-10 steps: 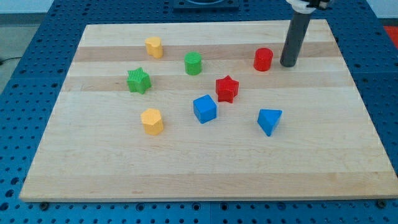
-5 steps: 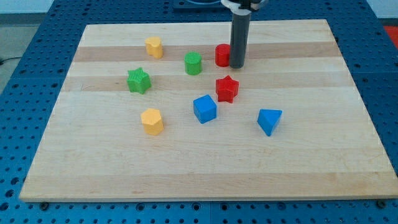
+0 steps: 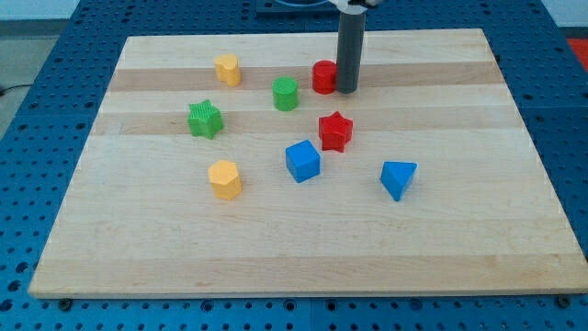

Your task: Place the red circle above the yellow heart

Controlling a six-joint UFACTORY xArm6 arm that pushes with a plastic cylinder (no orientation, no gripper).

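Observation:
The red circle [image 3: 322,77] sits near the view's top centre of the wooden board [image 3: 478,211]. My tip [image 3: 346,91] touches its right side. One yellow block [image 3: 227,69] lies to the left of the red circle, near the view's top left. A second yellow block [image 3: 224,178] lies lower, left of centre. I cannot tell which of the two is the heart.
A green cylinder [image 3: 286,94] stands just left of and below the red circle. A green star [image 3: 205,119] is further left. A red star [image 3: 335,131], a blue cube [image 3: 302,160] and a blue triangular block [image 3: 398,178] lie below the tip.
My tip slid left from the right side of the board and pushed the red circle left, towards the green cylinder. In the last half second both edged slightly left and up.

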